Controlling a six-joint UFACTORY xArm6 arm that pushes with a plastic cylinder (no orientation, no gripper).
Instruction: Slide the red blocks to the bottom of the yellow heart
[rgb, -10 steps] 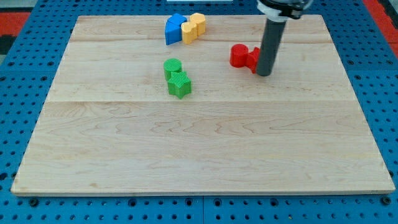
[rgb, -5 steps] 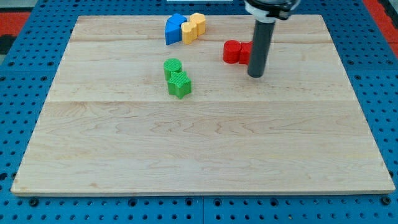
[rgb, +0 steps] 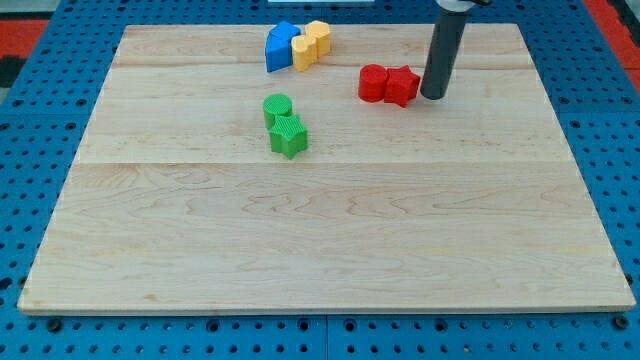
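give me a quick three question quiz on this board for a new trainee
1. True or false: my tip is at the view's right of the red blocks.
2. Which block touches the yellow heart? A) blue block B) green cylinder C) a red block
3. Fill in: the green star lies just toward the view's ___ from the green cylinder.

Key: 1 true; 2 A; 3 bottom
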